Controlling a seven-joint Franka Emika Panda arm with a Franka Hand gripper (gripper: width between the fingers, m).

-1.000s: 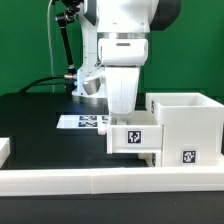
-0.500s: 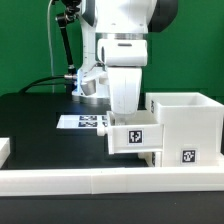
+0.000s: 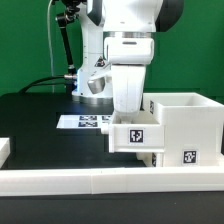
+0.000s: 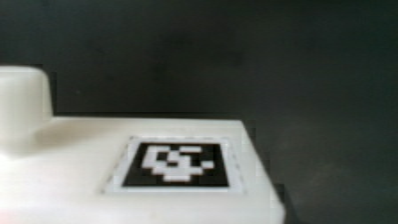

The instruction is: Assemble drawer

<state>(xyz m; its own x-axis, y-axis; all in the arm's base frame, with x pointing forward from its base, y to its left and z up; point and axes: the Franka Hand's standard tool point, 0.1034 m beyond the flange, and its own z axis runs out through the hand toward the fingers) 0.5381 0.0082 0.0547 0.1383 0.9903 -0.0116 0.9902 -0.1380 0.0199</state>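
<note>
Jaws hidden in both views: the arm's white wrist housing (image 3: 128, 85) descends over a small tray (image 3: 134, 135) and blocks the gripper, so cannot tell opening or contact. Tray sits level at the open side of the drawer casing (image 3: 185, 125), on the exterior view's left of it, tagged face toward the camera. Second tray (image 3: 185, 158) below carries its own tag. Wrist view shows a blurred white surface with one tag (image 4: 178, 163). Marker board (image 3: 84, 122) flat on the black desk (image 3: 35, 125), behind

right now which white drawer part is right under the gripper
The small tray with the tag facing front, jutting from the big casing; the arm comes down directly over it.
</note>
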